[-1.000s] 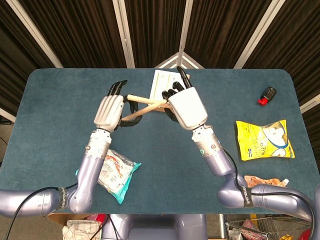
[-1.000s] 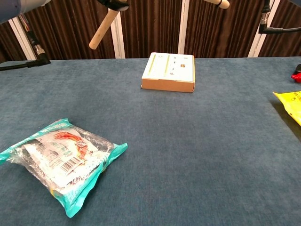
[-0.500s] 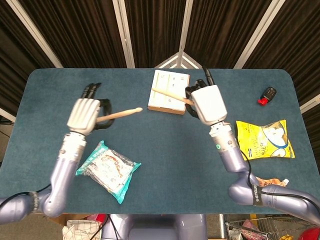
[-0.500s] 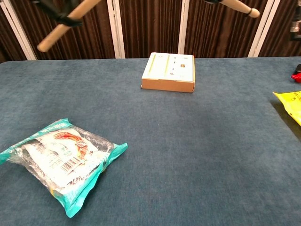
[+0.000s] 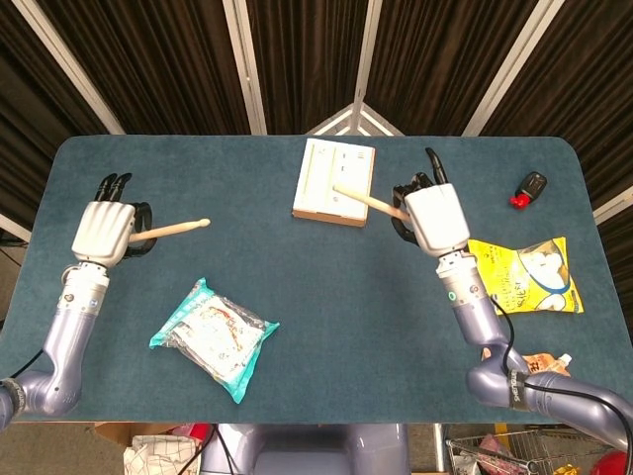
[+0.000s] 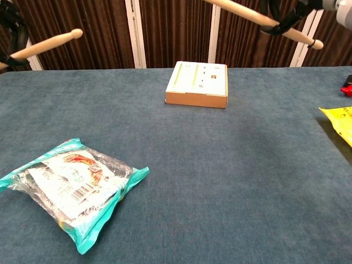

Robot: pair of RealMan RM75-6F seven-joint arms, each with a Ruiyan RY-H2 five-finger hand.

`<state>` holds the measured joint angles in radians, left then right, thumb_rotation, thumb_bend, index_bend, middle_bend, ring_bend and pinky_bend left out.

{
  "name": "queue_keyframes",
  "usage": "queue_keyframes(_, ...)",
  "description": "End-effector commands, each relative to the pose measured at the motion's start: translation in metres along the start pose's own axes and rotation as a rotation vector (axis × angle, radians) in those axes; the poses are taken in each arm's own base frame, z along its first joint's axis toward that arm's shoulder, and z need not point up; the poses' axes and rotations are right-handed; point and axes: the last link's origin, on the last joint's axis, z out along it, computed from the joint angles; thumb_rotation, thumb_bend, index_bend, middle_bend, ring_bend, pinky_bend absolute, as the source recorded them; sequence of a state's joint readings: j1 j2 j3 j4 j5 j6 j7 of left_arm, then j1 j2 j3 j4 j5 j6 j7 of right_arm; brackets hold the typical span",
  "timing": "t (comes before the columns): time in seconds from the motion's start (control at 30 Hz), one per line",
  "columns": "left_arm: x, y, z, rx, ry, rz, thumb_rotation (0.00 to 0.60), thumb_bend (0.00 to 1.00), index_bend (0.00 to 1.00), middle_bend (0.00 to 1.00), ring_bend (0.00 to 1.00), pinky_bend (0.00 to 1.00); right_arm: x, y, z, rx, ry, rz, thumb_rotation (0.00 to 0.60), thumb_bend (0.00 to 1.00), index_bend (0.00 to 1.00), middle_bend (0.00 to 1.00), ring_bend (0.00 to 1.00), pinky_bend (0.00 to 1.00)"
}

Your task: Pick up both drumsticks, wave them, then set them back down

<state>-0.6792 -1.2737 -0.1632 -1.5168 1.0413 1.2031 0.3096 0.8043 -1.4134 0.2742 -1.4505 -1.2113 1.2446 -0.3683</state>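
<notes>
Left hand [image 5: 102,231] wraps left drumstick [image 5: 176,229] near butt; right hand [image 5: 435,215] clasps right drumstick [image 5: 364,201] nearer its tip. Judged light, rigid, smooth wood; end grip suits waving, may slip.

both robot hands [image 5: 102,232] [image 5: 436,217] partly curled, apart

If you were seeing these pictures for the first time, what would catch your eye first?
Two raised drumsticks: the left hand holds one drumstick over the table's left side, and the right hand holds the other drumstick, its butt end over the flat cardboard box at the far middle. Next, the bright yellow snack bag at the right and the teal-edged packet near the front left.
</notes>
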Motion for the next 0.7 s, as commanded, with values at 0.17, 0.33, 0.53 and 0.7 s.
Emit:
queue_keyframes(0.17, -0.055, -0.010, 0.023, -0.039, -0.064, 0.125, 0.600, 0.39, 0.65, 0.62, 0.07, 0.00, -0.023, -0.010, -0.009, 0.056, -0.038, -0.025, 0.600, 0.40, 0.87, 0.66, 0.39, 0.00)
queue_keyframes(0.33, -0.079, -0.009, 0.036, -0.006, -0.101, 0.147, 0.600, 0.39, 0.65, 0.62, 0.07, 0.00, -0.051, -0.023, -0.011, 0.103, -0.077, -0.079, 0.600, 0.40, 0.87, 0.67, 0.39, 0.00)
queue_keyframes(0.53, -0.090, -0.009, 0.042, 0.003, -0.119, 0.165, 0.600, 0.39, 0.65, 0.61, 0.07, 0.00, -0.081, -0.040, -0.012, 0.141, -0.126, -0.100, 0.600, 0.40, 0.87, 0.66, 0.39, 0.00)
queue_keyframes(0.7, -0.094, -0.007, 0.042, -0.013, -0.117, 0.174, 0.600, 0.39, 0.65, 0.61, 0.07, 0.00, -0.102, -0.053, -0.009, 0.153, -0.160, -0.115, 0.600, 0.40, 0.87, 0.66, 0.39, 0.00)
